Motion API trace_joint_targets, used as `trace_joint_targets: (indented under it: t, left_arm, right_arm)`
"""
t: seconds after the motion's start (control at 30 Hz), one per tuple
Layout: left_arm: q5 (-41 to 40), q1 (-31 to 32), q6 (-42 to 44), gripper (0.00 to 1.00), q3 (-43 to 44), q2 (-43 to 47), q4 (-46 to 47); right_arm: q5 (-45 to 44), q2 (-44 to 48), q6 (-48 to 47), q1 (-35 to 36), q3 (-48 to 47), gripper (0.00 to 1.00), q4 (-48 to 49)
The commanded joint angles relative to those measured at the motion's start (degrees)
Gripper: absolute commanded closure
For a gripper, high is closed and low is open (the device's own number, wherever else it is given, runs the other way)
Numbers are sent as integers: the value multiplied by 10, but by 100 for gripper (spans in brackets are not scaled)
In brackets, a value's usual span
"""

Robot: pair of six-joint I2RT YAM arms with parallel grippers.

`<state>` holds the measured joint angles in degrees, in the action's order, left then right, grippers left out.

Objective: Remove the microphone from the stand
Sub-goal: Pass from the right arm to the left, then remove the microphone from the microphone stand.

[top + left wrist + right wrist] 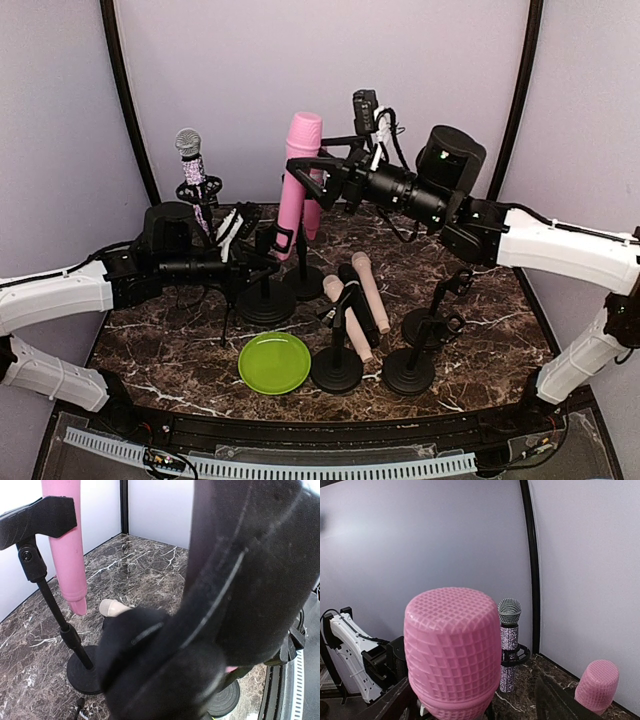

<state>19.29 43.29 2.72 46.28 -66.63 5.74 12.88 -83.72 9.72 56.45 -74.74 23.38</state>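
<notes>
Purple-grey walls all round, and a dark marble surface (pixel 490 300) crowded with mic stands. Your right claw (pixel 306 178) is up at the far middle, with its jaws spread on either side of the big pink microphone (pixel 303 135). On the right wrist cam 1 finger (pixel 555 700) sits clearly apart from the pink head, so that claw is released, not squeezing anything. The mic itself stands upright, and its body runs down past a black clip (pixel 40 517). A 2nd pink microphone (pixel 596 685) pokes up just beside it.

Your left claw (pixel 245 267) is low on the left, right at the pole of a black stand (pixel 266 300). It's all black on black there and the left wrist cam is mostly filled by a blurry dark shape, so I can't tell if it's clenched.

Also around are a sparkly microphone (pixel 190 150) at the far left, a green plate (pixel 274 362) near the middle and 2 beige microphones (pixel 366 290) just right of it.
</notes>
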Motion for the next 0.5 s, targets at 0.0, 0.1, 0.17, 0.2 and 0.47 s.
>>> trace_joint_targets:
  t: [0.0, 0.1, 0.17, 0.2, 0.47]
  left_arm:
    - [-7, 1, -7, 100, 4, 21, 61]
    - [-14, 1, -4, 100, 5, 20, 56]
    - [-21, 1, -3, 100, 5, 19, 53]
    - [-24, 1, -3, 100, 5, 19, 53]
    - [-23, 2, -5, 100, 8, 18, 48]
  right_arm:
    - [-88, -39, 5, 29, -17, 25, 20]
    - [-116, -57, 2, 46, -29, 35, 16]
    - [-134, -62, -8, 55, -35, 40, 14]
    - [-143, -64, -11, 58, -37, 43, 13]
    - [-152, -70, -12, 61, -42, 77, 13]
